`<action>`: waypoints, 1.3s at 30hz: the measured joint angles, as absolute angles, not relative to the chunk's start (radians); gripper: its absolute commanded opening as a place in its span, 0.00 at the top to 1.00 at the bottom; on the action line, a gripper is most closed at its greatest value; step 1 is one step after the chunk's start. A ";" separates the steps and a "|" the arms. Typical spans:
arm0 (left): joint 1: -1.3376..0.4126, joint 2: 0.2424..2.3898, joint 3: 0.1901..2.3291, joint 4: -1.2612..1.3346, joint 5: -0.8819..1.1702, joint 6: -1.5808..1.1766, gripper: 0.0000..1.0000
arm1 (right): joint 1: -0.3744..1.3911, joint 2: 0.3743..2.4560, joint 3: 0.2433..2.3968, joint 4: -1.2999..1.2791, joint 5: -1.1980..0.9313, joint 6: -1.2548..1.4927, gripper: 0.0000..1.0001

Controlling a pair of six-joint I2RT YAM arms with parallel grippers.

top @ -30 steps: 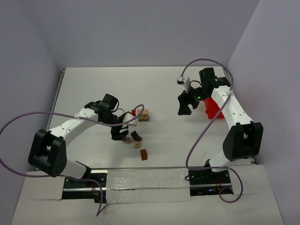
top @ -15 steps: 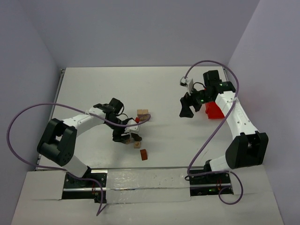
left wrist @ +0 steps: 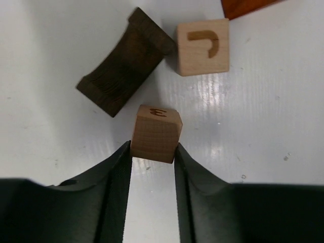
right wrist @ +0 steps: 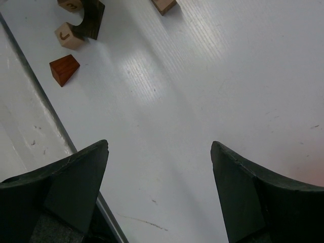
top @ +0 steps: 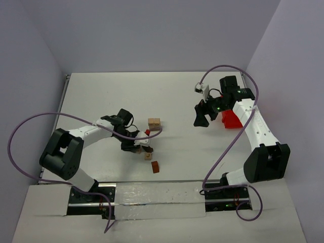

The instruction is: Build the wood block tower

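Observation:
In the left wrist view my left gripper (left wrist: 152, 149) is shut on a light tan cube (left wrist: 156, 132), pinched between both fingertips on the table. Just beyond it lie a dark brown arch piece (left wrist: 124, 61) and a second tan lettered cube (left wrist: 202, 46); a reddish-brown piece (left wrist: 243, 6) pokes in at the top edge. From above, the left gripper (top: 132, 148) sits low in this cluster, with the lettered cube (top: 148, 156) and the reddish-brown wedge (top: 155, 166) nearer the bases. A small tan block stack (top: 154, 123) stands farther back. My right gripper (top: 201, 119) hangs open and empty above the table.
A red plastic bin (top: 232, 118) stands behind the right arm near the right wall. The right wrist view shows the wedge (right wrist: 64, 69), a tan cube (right wrist: 69, 35) and the arch (right wrist: 91, 12) far off, and the table's metal edge strip (right wrist: 35, 86).
The left gripper's fingers have closed onto the tan cube after the arm settled lower into the block cluster. The right arm shifted slightly to the right early on, then held still.

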State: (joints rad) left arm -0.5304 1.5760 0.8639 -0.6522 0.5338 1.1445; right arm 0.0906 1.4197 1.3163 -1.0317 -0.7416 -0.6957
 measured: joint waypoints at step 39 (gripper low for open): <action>-0.510 1.867 1.618 -0.886 0.545 0.841 0.86 | 0.089 1.474 1.375 -1.015 -0.745 -0.662 0.11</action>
State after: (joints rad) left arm -0.5095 1.8666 1.6177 -0.8857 0.5453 0.8414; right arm 0.0890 1.4737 1.3750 -1.0149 -0.7452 -0.6624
